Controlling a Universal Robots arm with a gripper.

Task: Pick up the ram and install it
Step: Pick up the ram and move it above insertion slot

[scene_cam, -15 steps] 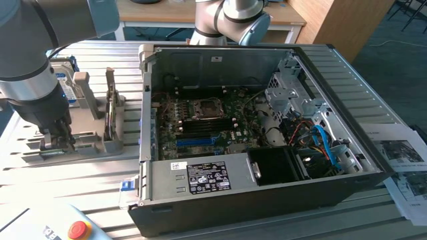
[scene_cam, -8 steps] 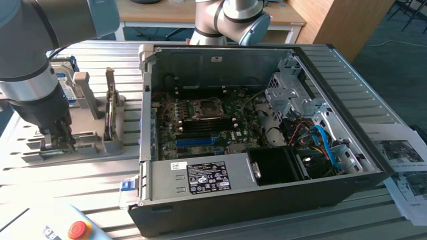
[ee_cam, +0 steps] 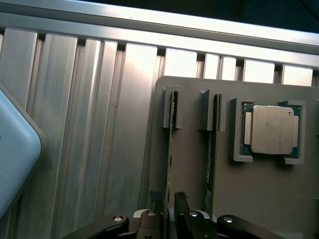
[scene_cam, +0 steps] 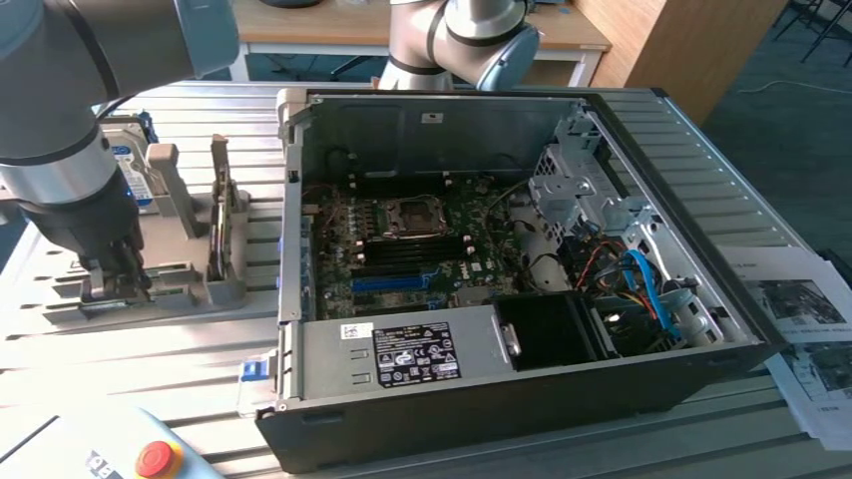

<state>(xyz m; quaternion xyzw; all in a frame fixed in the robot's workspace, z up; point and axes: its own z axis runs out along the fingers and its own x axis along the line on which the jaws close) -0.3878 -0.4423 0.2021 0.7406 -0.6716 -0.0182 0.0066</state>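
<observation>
The ram (ee_cam: 170, 144) is a thin green stick standing on edge in a slot of the grey holder (ee_cam: 264, 199). A second like stick (ee_cam: 213, 144) stands in the neighbouring slot. My gripper (ee_cam: 167, 199) is open, and its dark fingers (ee_cam: 180, 201) straddle the first stick's near end, one on each side with small gaps. In the exterior view the gripper (scene_cam: 118, 279) is low over the holder (scene_cam: 180, 294), at the exterior view's left of the open computer case (scene_cam: 506, 389). The motherboard (scene_cam: 399, 249) lies exposed inside the case.
A square silver processor (ee_cam: 271, 129) sits in its own pocket of the holder. A hard drive (scene_cam: 127, 160) with a blue-and-white label stands behind the holder. A white box with a red button (scene_cam: 158, 457) lies near the front edge, and papers (scene_cam: 812, 319) lie at the exterior view's right.
</observation>
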